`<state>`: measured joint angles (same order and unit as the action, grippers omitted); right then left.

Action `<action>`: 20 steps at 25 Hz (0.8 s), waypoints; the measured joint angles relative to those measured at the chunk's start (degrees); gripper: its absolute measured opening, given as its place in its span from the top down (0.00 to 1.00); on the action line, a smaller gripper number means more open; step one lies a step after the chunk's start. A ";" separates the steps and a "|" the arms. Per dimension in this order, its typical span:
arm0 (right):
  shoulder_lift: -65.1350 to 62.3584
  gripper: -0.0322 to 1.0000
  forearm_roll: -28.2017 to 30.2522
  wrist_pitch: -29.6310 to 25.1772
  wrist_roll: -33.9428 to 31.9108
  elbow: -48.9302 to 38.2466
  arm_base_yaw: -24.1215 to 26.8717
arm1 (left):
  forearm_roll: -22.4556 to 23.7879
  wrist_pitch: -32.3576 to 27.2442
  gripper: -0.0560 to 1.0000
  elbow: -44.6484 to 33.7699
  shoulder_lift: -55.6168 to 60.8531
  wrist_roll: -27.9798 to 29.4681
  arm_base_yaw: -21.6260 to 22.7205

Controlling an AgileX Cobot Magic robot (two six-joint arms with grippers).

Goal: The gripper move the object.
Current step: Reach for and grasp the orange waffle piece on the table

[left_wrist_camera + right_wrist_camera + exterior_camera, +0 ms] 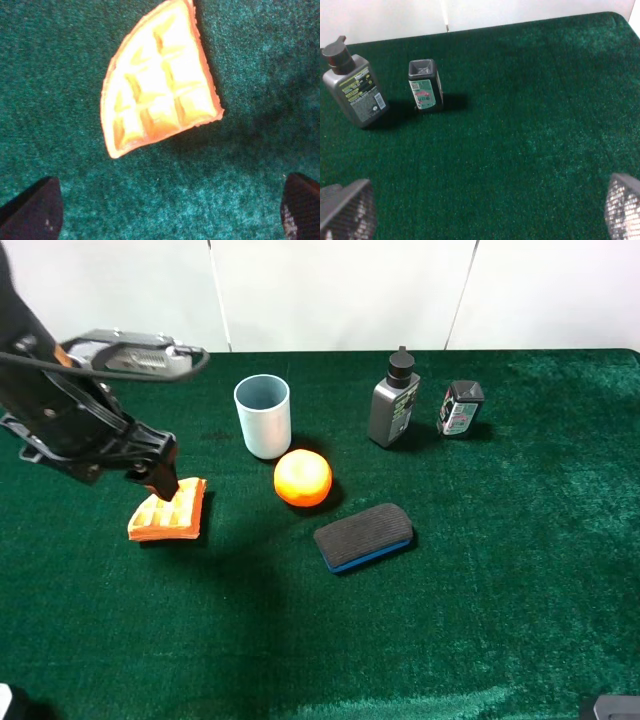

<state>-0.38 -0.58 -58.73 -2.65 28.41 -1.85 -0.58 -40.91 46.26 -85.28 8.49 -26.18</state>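
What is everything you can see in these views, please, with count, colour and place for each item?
toy waffle slice: one, orange-yellow, left side of the table, lying flat
cup: one, pale blue, upright, behind the ball
ball: one, orange, near the middle
board eraser: one, dark with a blue base, in front of the ball and to its right
pump bottle: one, grey with a black top, back, right of the cup
small bottle: one, dark with a label, beside the pump bottle
table cloth: one, dark green
left gripper: one, black, open, over the waffle slice
right gripper: one, open, holding nothing
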 joint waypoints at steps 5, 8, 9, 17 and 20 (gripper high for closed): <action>0.00 0.30 0.00 0.00 0.00 0.00 0.00 | 0.09 1.60 0.12 0.00 -3.51 2.12 -0.64; 0.00 0.30 0.00 0.00 0.00 0.00 0.00 | 0.58 3.42 0.12 0.00 -5.53 2.77 -0.64; 0.00 0.30 0.00 0.00 0.00 0.00 0.00 | 0.58 4.08 0.12 0.00 -6.08 2.84 -0.64; 0.00 0.30 0.00 0.00 0.00 0.00 0.00 | 0.58 7.79 0.11 0.00 -11.10 2.89 -0.64; 0.00 0.30 0.00 0.00 0.00 0.00 0.00 | 0.58 9.54 0.07 0.00 -12.29 2.89 -0.64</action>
<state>-0.38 -0.58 -58.73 -2.65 28.41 -1.85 0.00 -31.37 46.26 -97.57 11.37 -26.82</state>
